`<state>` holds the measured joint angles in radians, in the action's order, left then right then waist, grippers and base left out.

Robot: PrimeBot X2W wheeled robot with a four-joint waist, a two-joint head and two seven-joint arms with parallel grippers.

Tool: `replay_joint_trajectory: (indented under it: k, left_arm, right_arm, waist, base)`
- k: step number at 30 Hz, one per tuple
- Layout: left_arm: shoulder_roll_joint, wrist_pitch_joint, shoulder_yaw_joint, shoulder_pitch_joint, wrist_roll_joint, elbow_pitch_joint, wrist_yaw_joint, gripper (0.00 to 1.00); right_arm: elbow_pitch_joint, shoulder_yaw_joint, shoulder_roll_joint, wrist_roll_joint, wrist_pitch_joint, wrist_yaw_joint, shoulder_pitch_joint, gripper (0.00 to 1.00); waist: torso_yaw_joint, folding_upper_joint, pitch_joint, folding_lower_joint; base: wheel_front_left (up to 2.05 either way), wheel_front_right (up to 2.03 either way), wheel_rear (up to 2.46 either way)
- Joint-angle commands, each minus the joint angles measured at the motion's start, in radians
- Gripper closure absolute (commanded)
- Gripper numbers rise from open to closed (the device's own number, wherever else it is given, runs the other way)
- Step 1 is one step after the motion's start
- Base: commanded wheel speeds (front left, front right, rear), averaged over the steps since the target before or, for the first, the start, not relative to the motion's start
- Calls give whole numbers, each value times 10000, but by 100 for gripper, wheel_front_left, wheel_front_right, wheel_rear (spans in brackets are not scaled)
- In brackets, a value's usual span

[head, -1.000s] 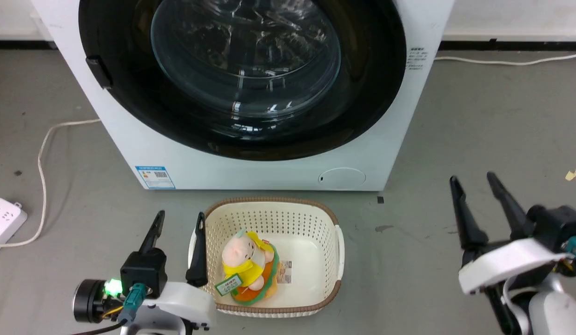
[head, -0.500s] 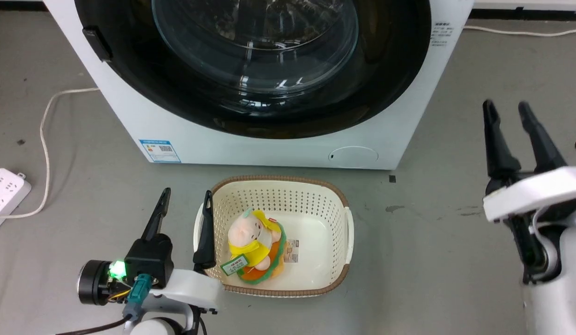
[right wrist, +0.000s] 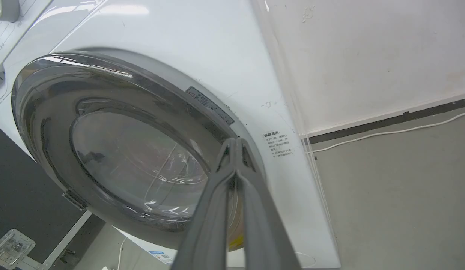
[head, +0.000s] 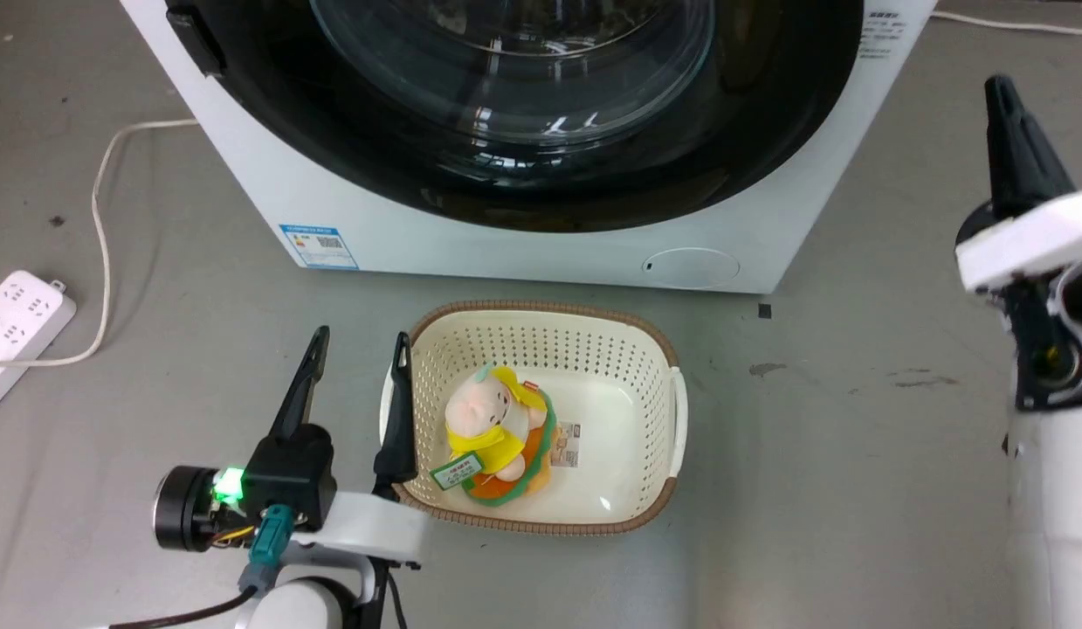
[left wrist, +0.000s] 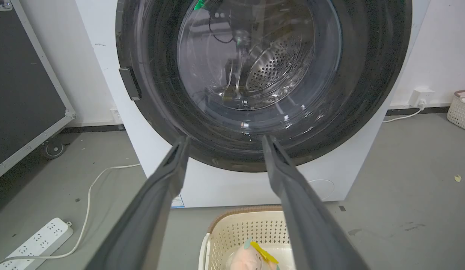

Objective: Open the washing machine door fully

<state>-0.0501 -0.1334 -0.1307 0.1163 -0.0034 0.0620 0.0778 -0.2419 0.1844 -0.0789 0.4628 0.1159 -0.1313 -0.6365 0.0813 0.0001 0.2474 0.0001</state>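
The white washing machine (head: 506, 253) stands ahead of me with its blue label (head: 318, 246) at the lower left corner. Its glossy black round door (head: 471, 188) lies flat against the front, and the steel drum shows through the glass bowl (left wrist: 255, 67). A dark latch piece (left wrist: 130, 83) sits on the door's left rim. My left gripper (head: 362, 335) is open and low, beside the basket and well short of the door (left wrist: 367, 93). My right gripper (head: 997, 87) is raised at the machine's right side with its fingers pressed together on nothing, and its tips (right wrist: 236, 141) point at the door's right rim (right wrist: 202, 112).
A cream perforated basket (head: 541, 307) holding a plush toy (head: 497, 432) sits on the grey floor in front of the machine. A white power strip (head: 17, 328) and its cable (head: 99, 218) lie at the left. A dark wheeled case (left wrist: 26, 82) stands left of the machine.
The head camera has shifted, so the whole scene sits higher and further right. My right gripper has risen toward the door's right side and its fingers have come together. The left gripper stays put.
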Motion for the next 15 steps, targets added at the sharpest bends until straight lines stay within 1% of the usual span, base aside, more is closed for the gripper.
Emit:
replay_joint_trajectory:
  k: [1,9,15]
  left_arm:
    - [-33,-109,-102,234,-55,86,86,0]
    - [-20,-275,-288,436,-147,183,238,0]
    - [-15,-400,-386,577,-188,250,306,0]
  right_arm:
    - [-313,190,40,257,179,2,-599,100]
    - [-1459,729,-127,749,1348,3,-1957,100]
    - [-2203,1195,-301,951,1856,3,-2901,100]
  waist:
    - [86,-1,120,-1]
    - [357,-1,509,-1]
    - [521,-1,788,-1]
  base:
    - [0,0,0]
    - [0,0,0]
    - [0,0,0]
